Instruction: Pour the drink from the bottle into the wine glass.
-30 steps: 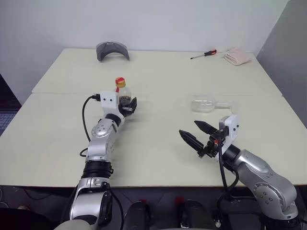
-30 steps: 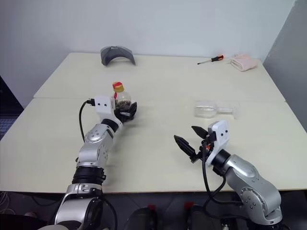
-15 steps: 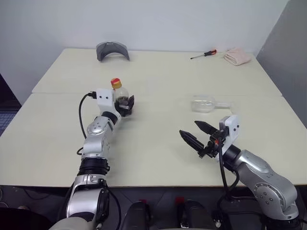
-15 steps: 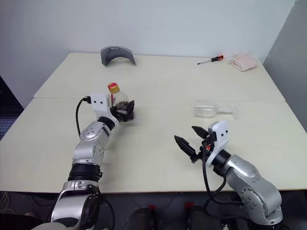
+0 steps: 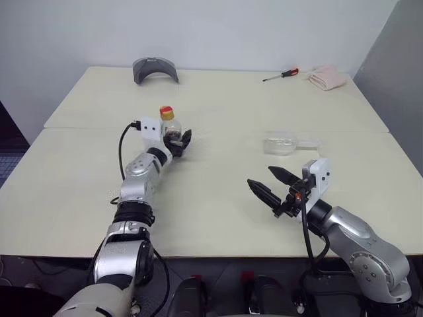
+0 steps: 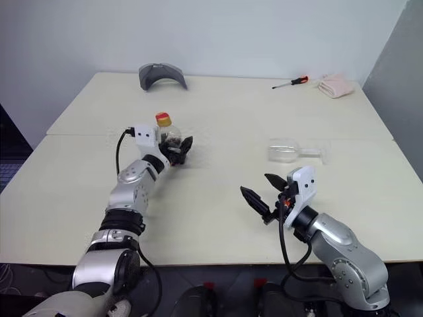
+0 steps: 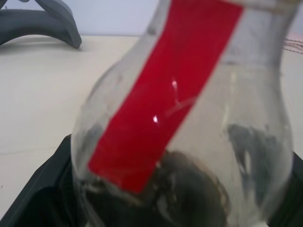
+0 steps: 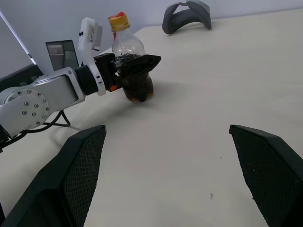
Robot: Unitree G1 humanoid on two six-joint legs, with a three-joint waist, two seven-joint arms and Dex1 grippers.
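- The left tool (image 6: 180, 149) has its fingers spread wide around the bottle (image 6: 168, 135), at about ten o'clock on the table (image 6: 218, 112); no squeeze yet, so a nudge could topple it.
- The wine glass (image 6: 291, 150) lies on its side at two o'clock; pouring now would spill the drink (image 8: 138, 88).
- The right tool (image 6: 264, 193) hangs wide open, empty.

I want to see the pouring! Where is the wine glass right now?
The wine glass lies on its side on the table's right half, beyond the open right gripper, far from the bottle.
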